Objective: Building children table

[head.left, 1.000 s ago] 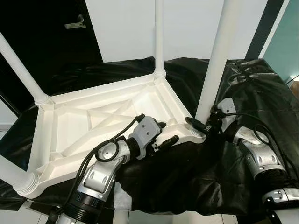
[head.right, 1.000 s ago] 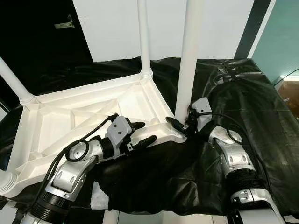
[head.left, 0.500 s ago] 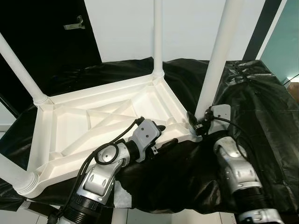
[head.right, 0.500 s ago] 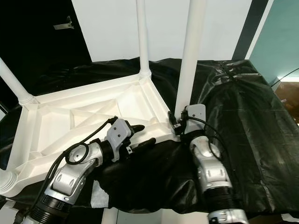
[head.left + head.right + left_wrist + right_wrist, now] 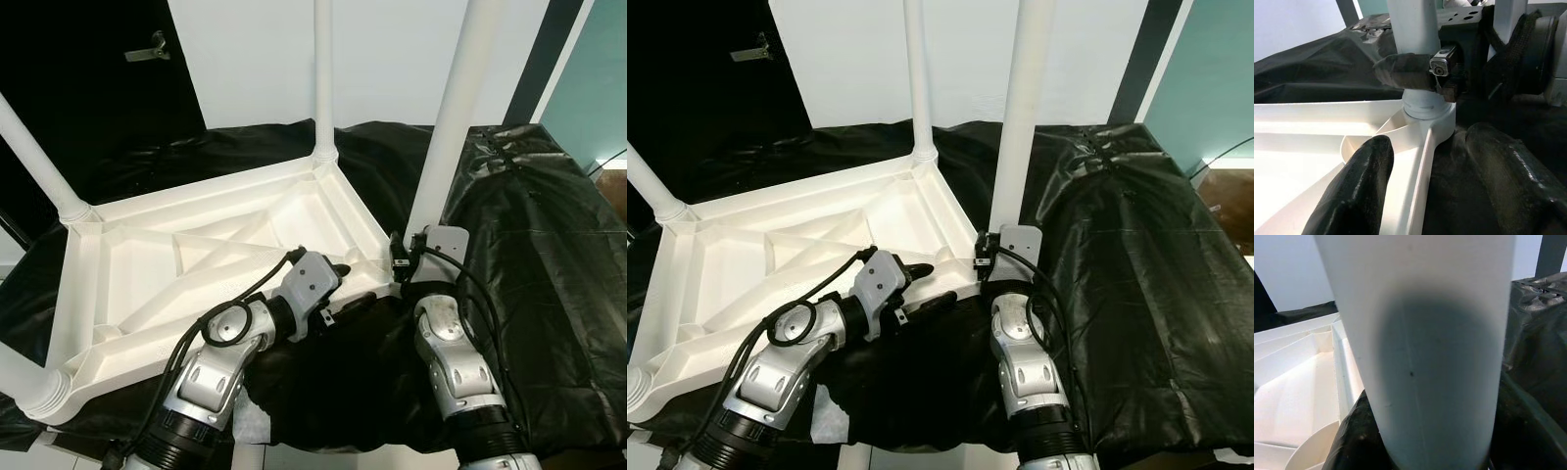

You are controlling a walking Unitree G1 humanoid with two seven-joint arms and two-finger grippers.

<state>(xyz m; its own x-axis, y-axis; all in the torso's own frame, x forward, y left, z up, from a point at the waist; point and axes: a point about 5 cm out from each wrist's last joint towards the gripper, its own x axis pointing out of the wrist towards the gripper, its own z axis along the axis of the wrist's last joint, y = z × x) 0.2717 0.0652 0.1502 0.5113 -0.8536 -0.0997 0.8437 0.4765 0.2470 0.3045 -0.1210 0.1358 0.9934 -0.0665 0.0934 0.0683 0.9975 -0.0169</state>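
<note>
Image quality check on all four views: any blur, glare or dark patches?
Left and right eye views: sharp, evenly lit, soft sheen on the crinkled black plastic sheet. Left wrist view: the two black fingers of the left gripper loom soft-edged, white upturned plastic table frame bright. Right wrist view: white cylindrical table leg very close, slightly blurred, with a dark shadow patch at its centre.

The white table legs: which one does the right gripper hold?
The thick near-right leg: the right gripper clamps its base, beside the left gripper. The other legs stand untouched.
</note>
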